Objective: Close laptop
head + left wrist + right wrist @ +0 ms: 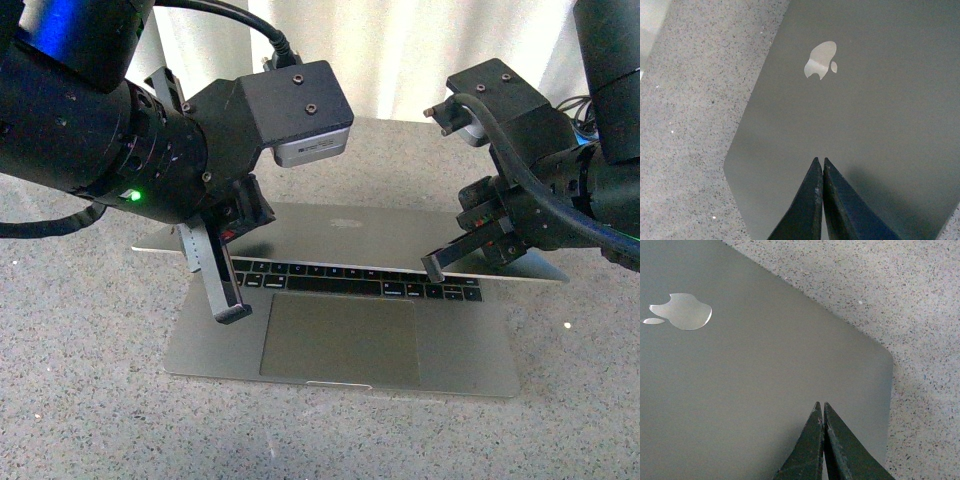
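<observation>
Currently the laptop (pixel 470 355) sits mid-table (pixel 90 400), hinge at 12 o'clock, trackpad (pixel 340 338) at 6. Lid (pixel 350 235) is tilted low over the keys (pixel 360 278) but not shut; the key rows show. Left gripper (pixel 230 300) is at the lid's 9 o'clock end, right gripper (pixel 433 266) at its 3 o'clock end. In both wrist views the fingers (pixel 807 205) are pressed together with nothing between them, tips over the grey lid near the logo (pixel 820 60). Contact with the lid: cannot tell.
</observation>
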